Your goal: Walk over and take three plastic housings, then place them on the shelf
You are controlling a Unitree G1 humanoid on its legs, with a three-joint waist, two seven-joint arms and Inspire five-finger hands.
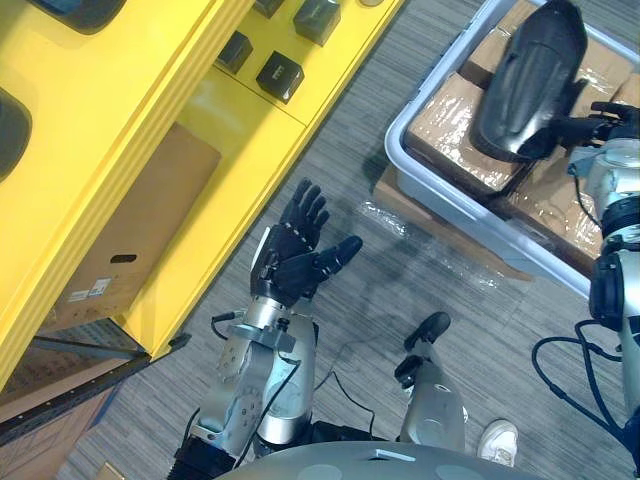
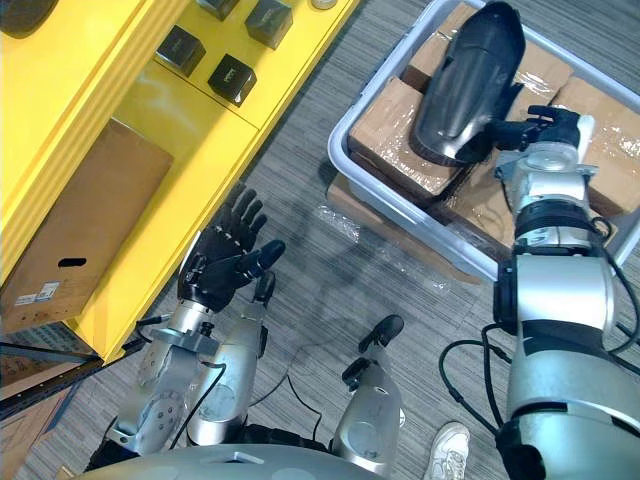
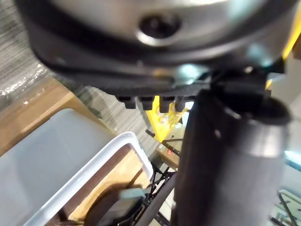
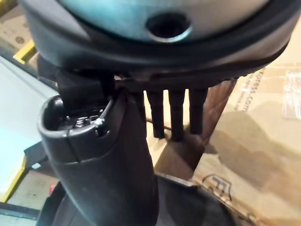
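The right hand is closing on a black plastic housing above the bin at two o'clock. The left hand is at eight o'clock, fingers spread.

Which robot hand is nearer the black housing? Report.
Right. The right robot hand touches the black housing above the bin; the left robot hand is off by the yellow shelf.
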